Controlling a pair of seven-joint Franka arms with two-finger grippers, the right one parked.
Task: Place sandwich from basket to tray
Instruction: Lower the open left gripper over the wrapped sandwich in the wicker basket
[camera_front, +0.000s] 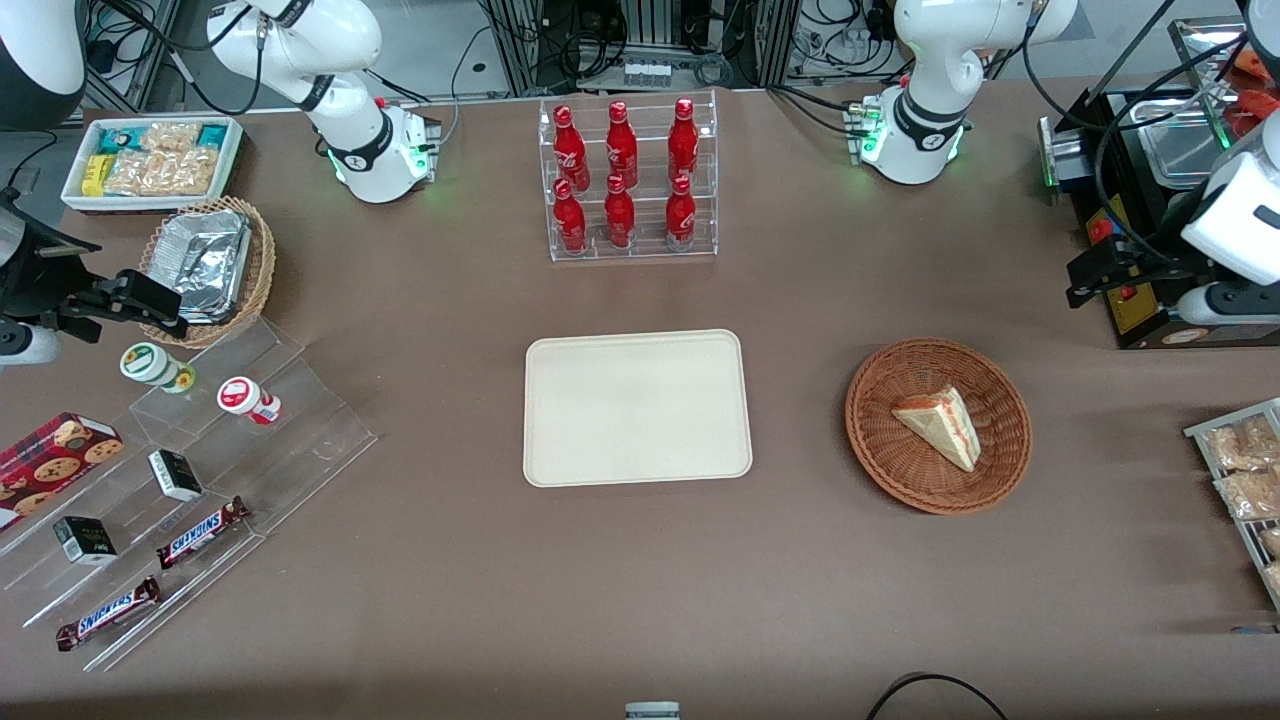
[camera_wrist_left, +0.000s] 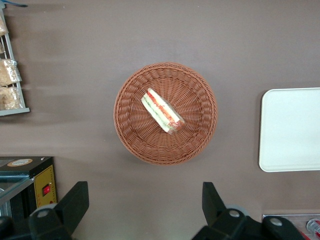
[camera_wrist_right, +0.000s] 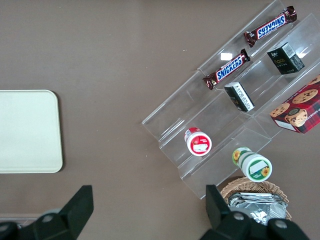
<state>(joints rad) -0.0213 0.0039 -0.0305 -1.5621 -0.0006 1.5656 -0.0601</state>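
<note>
Front view, swept from the parked arm's end of the table: a white box of snack packets (camera_front: 150, 160), then a tan wicker basket of foil containers (camera_front: 212, 268), then clear acrylic steps (camera_front: 200, 480) carrying two small yoghurt pots, small dark boxes and two Snickers bars (camera_front: 203, 532). Mid-table stands a clear rack of red bottles (camera_front: 628, 180); nearer the front camera than the rack lies the tray (camera_front: 637, 407), cream-beige, rounded corners, low rim, nothing on it. Toward the working arm's end, well apart from the tray, sits the basket (camera_front: 938, 425), a round, shallow, reddish-brown weave. The sandwich (camera_front: 938, 426) lies inside it, close to centre: a pale white bread wedge, and in the wrist view (camera_wrist_left: 162, 111) its cut edge faces up, showing red, orange and green layers. Its long axis runs diagonally across the basket; in the front view the narrow tip points away from the tray and toward the camera, and the broad end lies farther from the camera. The gripper (camera_wrist_left: 145, 205) hangs high, off to the working arm's side of the basket, its two dark fingers (camera_wrist_left: 75, 200) spread wide apart, touching nothing. At the working arm's table edge stands a black appliance (camera_front: 1150, 200).
</note>
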